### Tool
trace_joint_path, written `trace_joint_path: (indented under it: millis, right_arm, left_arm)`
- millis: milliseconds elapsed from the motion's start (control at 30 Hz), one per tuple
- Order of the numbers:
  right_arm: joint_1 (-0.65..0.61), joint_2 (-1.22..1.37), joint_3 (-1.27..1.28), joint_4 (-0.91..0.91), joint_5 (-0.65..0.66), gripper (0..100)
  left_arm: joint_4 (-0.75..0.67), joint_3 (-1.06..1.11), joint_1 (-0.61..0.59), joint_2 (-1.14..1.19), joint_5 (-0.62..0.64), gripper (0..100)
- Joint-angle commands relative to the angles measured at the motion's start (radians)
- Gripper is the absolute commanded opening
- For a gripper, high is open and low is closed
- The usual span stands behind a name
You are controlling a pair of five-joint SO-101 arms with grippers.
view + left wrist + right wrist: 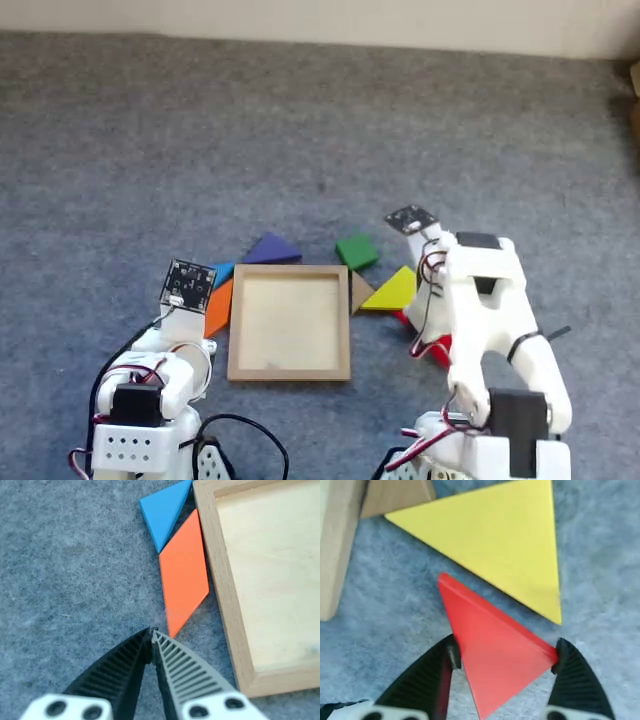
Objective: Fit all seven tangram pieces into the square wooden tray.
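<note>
the tray (290, 271) sits mid-desk (320, 130), all seven pieces outside it. going round it by the clock in the high view: purple triangle (272, 248) at 12, right at the rim. green square (356, 251) at 1. brown triangle (360, 290) hard against the rim at 3, yellow triangle (392, 290) just past it. red triangle (435, 348) at 4, partly under the right arm (490, 300). orange piece (218, 305) runs along the rim at 9, and the blue triangle (222, 271) at 10 touches it corner to corner.

left gripper (152, 632) is clenched on nothing, tips together, just off the orange piece's near point, over bare desk. right gripper (505, 652) is grasping the red triangle, a finger on either side, with the yellow triangle just beyond.
</note>
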Motion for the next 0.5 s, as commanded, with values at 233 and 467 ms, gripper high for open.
trace_joint_path:
  millis: [233, 467]
  right_arm:
    - [-0.056, -0.220, -0.039, 0.048, -0.126, 19.1]
    - [-0.216, -0.251, -0.039, 0.042, -0.285, 19.1]
  left_arm:
    - [0.005, 0.021, -0.010, -0.048, -0.006, 1]
    - [0.005, 0.021, -0.010, -0.048, -0.006, 1]
